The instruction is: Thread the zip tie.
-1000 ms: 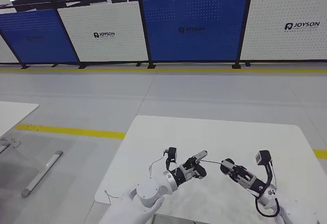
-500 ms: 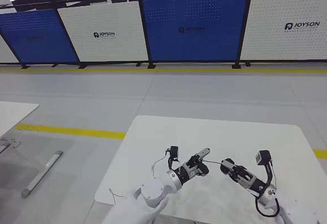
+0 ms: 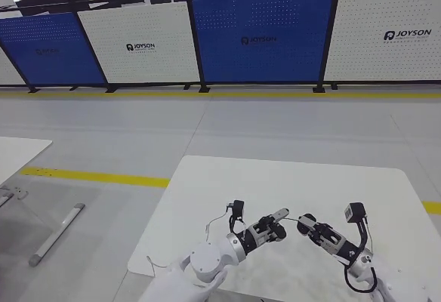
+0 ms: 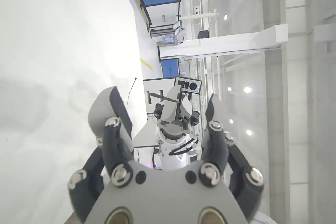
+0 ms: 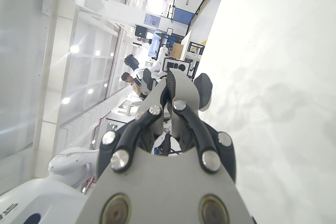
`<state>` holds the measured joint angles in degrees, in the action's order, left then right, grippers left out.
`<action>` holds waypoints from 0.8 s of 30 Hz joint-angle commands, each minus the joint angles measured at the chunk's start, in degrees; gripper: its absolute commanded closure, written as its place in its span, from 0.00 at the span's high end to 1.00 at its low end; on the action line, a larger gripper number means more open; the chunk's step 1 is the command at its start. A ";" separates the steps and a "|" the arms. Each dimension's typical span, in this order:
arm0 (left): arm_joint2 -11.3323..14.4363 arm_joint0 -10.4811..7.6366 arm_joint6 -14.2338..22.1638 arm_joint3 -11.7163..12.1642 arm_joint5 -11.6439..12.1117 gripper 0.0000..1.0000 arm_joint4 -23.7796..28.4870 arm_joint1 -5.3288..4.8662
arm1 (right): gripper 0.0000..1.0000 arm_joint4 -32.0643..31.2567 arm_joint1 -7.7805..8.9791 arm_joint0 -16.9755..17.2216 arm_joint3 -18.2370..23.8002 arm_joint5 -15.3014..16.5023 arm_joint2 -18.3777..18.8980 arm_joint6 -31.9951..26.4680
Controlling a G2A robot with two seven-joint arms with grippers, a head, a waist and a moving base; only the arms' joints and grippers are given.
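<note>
Left wrist view: left gripper wide open; right gripper pinches zip tie.

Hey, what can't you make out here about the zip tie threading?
Top view: thin black zip tie too small; head and tail indistinguishable.
Right wrist view: shut right gripper fingers hide their grip on it.
Left wrist view: whether the tie reaches the open left gripper is unclear.
</note>
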<state>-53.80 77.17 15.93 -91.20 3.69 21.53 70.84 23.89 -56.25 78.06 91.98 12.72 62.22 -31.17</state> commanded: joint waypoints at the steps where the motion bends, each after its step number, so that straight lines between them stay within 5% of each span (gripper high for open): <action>1: -0.21 -0.11 0.98 0.06 0.08 0.04 1.21 0.01 | 0.00 0.00 0.00 0.00 0.00 0.00 0.00 0.00; 24: -0.12 -0.86 2.05 0.28 0.93 0.00 3.58 0.40 | 0.00 0.00 0.00 0.00 0.00 0.00 0.00 0.00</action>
<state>-53.91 76.32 17.97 -90.95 4.50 25.15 71.23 23.89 -56.25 78.06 91.98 12.72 62.22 -31.17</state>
